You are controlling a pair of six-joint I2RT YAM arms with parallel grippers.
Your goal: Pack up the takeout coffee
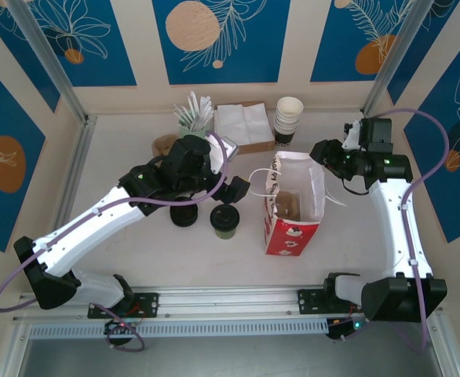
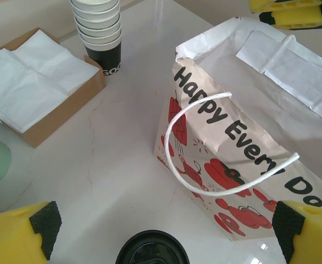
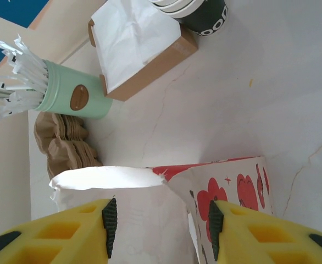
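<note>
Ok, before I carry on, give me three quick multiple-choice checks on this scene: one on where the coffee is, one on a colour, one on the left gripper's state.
1. Where is the takeout coffee?
A. on the table, left of the red paper bag
B. inside the bag
C. on the table, right of the bag

2. What colour is its lid?
A. white
B. black
C. red

3. How is the left gripper?
A. shut on the cup
B. shut on the bag
C. open, holding nothing

Answers:
1 A: the top view shows the cup upright on the table beside the bag's left wall.
2 B: a round black lid tops the olive-green cup.
3 C: the left wrist view shows its yellow fingers spread wide, with nothing gripped.
</note>
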